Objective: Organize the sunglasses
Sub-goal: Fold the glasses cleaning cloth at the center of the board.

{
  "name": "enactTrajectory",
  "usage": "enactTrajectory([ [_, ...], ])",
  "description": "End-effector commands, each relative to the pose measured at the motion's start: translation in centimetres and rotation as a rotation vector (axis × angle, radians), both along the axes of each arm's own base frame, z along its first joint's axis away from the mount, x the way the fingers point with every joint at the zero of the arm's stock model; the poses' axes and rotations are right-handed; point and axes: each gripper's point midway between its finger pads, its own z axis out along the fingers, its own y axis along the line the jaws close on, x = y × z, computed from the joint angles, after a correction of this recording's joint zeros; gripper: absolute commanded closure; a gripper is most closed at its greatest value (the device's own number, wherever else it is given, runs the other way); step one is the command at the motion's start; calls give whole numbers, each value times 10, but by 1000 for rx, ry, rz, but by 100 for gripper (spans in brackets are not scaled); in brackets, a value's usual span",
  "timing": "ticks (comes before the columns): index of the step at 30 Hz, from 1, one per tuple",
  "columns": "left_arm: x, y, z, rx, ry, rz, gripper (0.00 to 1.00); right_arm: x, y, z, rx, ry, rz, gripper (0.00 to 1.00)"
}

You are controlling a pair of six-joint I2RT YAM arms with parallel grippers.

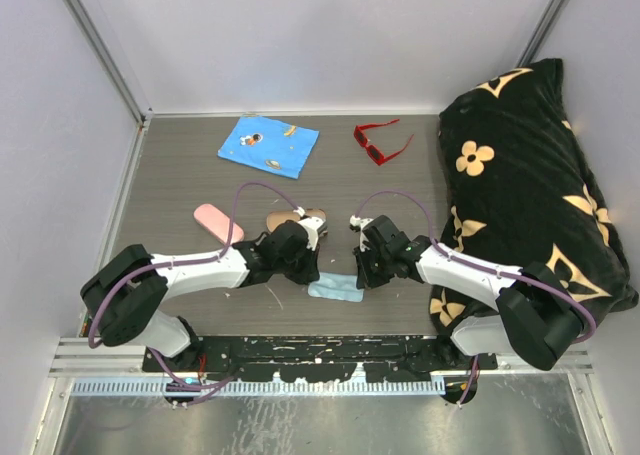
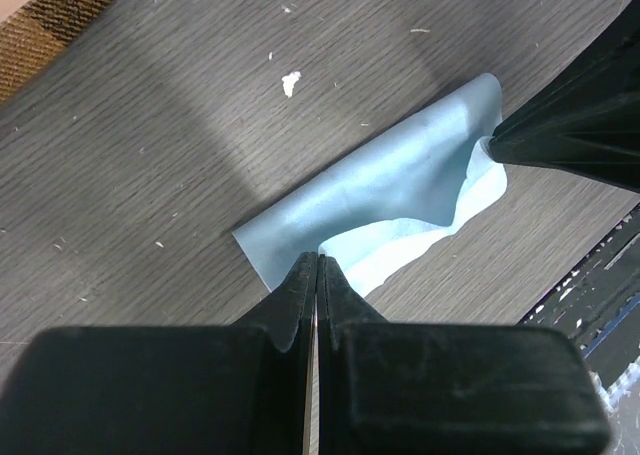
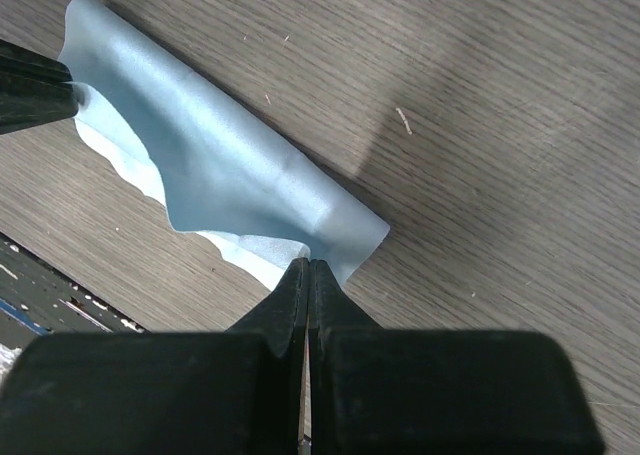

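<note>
Now pinching light blue cloth (image 2: pixel 400 175) at tabletop (image 1: pixel 180 175) near edge with left end effector (image 2: pixel 316 265) and right end effector (image 3: pixel 308 267) clamped; brown plaid item mid-tabletop, red sunglasses (image 1: pixel 381 141) at far edge: likely light, brittle, best gripped by frame.

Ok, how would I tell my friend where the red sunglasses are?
Start at the big black cushion with tan flowers on the right side. Just left of its far end, near the back wall, lie the red sunglasses, with the blue cartoon cloth further left. Nothing else there is bright red with an angular frame.
</note>
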Motion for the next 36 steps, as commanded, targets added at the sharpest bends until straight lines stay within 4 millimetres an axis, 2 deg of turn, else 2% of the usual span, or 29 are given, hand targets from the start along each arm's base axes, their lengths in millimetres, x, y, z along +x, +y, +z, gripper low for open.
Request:
enactTrajectory([
  [1,3,-10,18,-69,-46,-1,100,1,4,3,8,-3,-6,100],
  [3,2,-9,16,-61,-41,-1,100,0,4,2,7,1,-4,97],
  [5,2,-8,13,-52,-35,2,100,-1,4,1,6,5,-3,89],
  [9,1,-6,17,-59,-36,16,81,2,4,10,21,-21,-14,74],
  [12,-3,-2,28,-89,-50,19,74,7,2,20,25,-61,-36,68],
  [17,-12,8,40,-121,-60,13,69,18,-4,34,21,-126,-97,62],
  [18,-12,9,49,-142,-79,17,68,21,-6,36,15,-140,-121,62],
  [22,-3,14,51,-127,-103,70,57,31,-15,39,-3,-173,-228,56],
  [24,4,13,50,-110,-105,101,56,31,-14,38,5,-162,-255,52],
  [27,13,8,38,-80,-79,129,56,29,-10,31,18,-126,-271,45],
  [36,28,-7,17,-54,-36,160,52,25,-6,21,42,-91,-296,43],
])
